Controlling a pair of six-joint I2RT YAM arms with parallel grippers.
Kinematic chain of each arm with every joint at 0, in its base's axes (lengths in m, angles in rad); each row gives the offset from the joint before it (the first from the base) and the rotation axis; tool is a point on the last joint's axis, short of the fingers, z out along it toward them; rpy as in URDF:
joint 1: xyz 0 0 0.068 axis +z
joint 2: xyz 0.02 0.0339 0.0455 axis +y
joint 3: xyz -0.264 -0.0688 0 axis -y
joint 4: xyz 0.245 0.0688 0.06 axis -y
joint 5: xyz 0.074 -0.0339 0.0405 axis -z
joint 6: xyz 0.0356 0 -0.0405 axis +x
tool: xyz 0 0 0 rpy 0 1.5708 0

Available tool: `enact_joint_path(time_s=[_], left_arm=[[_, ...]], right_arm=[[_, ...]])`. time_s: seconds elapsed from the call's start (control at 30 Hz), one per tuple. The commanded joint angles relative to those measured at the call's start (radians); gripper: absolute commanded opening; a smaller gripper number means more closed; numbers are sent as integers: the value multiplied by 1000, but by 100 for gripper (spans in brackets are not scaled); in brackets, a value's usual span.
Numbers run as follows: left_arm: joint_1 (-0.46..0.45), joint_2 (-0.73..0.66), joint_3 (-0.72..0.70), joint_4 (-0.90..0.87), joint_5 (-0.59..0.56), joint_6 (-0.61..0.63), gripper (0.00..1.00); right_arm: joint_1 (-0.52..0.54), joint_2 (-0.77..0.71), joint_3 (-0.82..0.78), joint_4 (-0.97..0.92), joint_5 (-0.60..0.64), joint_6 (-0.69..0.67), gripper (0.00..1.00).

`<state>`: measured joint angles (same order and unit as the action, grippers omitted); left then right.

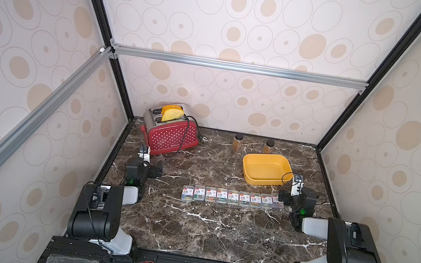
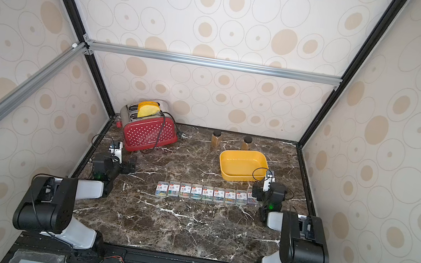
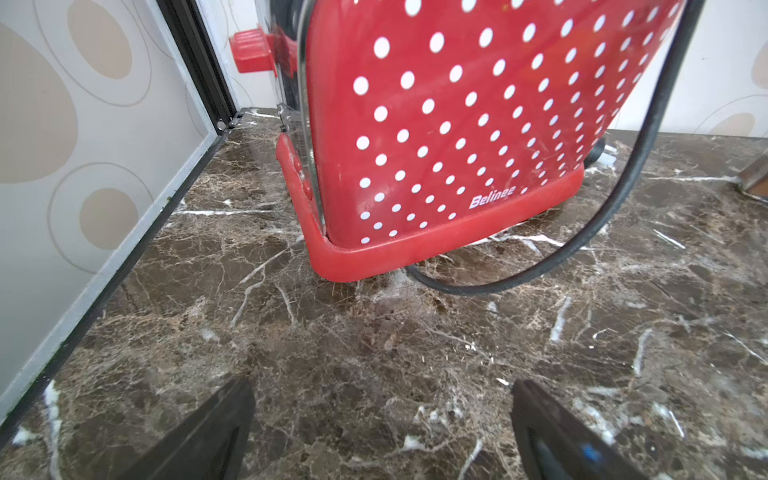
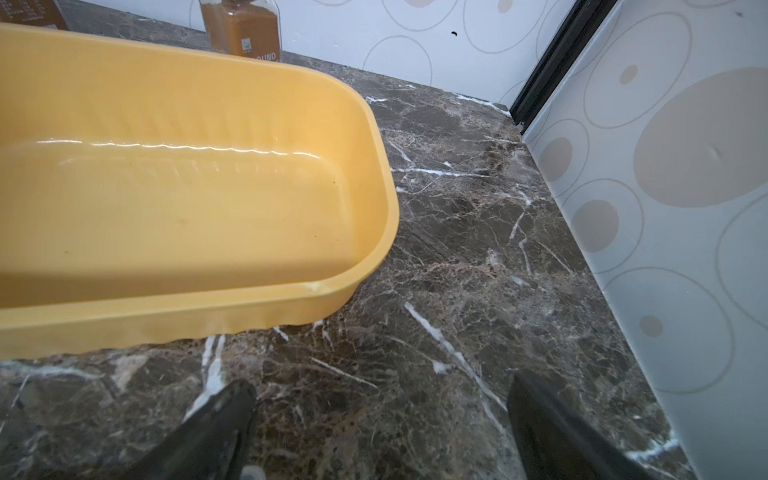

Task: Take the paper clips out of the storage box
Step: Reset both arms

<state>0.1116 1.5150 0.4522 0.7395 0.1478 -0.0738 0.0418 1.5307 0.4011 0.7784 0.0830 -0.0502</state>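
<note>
Several clear cases of paper clips (image 1: 233,198) (image 2: 206,193) lie in one straight row on the marble table, outside the storage box. The storage box (image 1: 267,182) (image 2: 239,178) (image 4: 208,311) is a shallow yellow tray at the back right with nothing in it. My right gripper (image 1: 298,193) (image 2: 270,189) (image 4: 382,399) hovers low just in front of the tray's near right corner, open, with only bare marble between its fingers. At the table's left side my left gripper (image 1: 145,166) (image 2: 114,162) (image 3: 382,399) faces the toaster, open and holding nothing.
A red dotted toaster (image 1: 171,137) (image 3: 436,137) holding yellow slices (image 1: 172,113) stands at the back left, its black cord (image 3: 582,241) looping over the table. Two brown black-capped bottles (image 1: 238,142) (image 1: 268,146) stand behind the tray. Enclosure walls border both sides.
</note>
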Motion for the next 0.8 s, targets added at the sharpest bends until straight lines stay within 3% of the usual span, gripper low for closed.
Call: enact_joint_path(time_s=[0.0,0.17,0.4,0.77], left_arm=[[3,-13,-14,60,6,22,99],[-8,10,-78,190,-31,22,99],[-56,24,-25,88,-142,46,99],[-55,25,-29,99,-143,45,99]], right_arm=[[0,4,15,16,-4,-5,100],[-2,4,15,17,-5,-4,100],[-1,3,15,16,-5,-4,100],[-3,4,16,13,-13,-2,100]])
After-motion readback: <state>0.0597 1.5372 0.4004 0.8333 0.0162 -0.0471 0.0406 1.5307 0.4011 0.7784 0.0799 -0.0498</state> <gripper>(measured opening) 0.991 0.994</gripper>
